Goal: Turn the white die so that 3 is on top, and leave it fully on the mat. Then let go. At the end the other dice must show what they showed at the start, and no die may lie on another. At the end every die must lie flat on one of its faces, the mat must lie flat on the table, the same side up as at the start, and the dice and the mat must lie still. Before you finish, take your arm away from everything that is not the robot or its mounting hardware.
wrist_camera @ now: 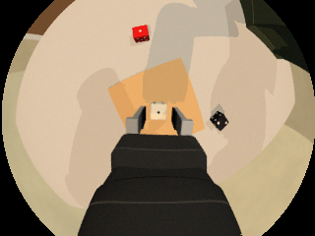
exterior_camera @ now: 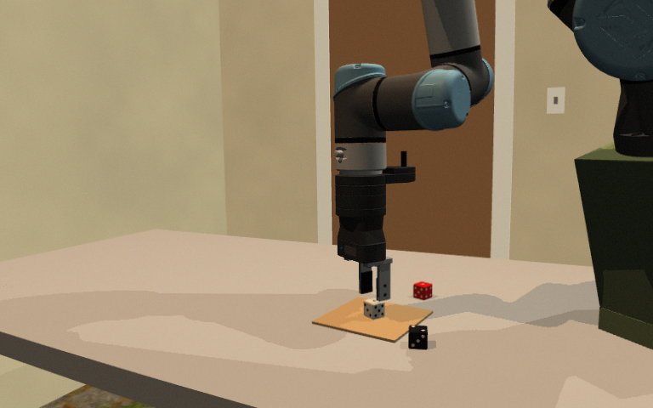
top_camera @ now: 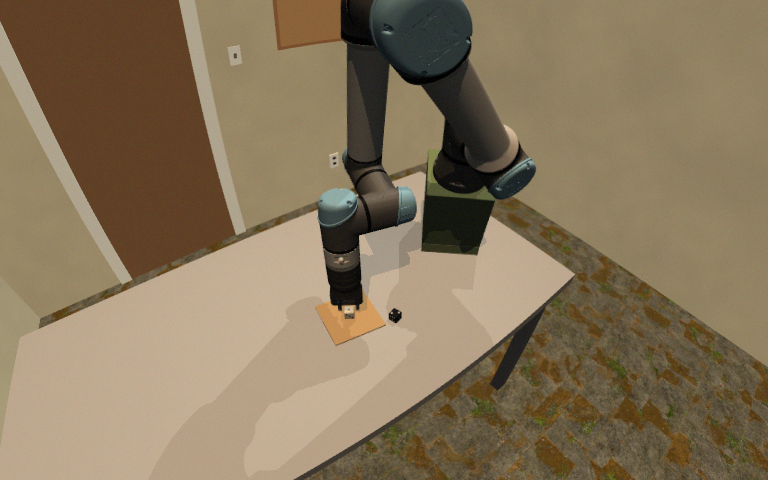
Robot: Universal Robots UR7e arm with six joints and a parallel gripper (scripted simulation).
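Note:
The white die (exterior_camera: 374, 308) lies flat on the orange mat (exterior_camera: 372, 320), near its middle; it also shows in the wrist view (wrist_camera: 157, 112) and in the top view (top_camera: 348, 311). Its top face seems to show one pip in the wrist view. My gripper (exterior_camera: 375, 288) points straight down just above the die, open and empty, fingertips a little above the die's top. In the wrist view the fingers stand on either side of the die.
A black die (exterior_camera: 417, 336) lies on the table just off the mat's near right corner. A red die (exterior_camera: 422, 290) lies on the table behind the mat. The dark green robot pedestal (exterior_camera: 621, 240) stands at the right.

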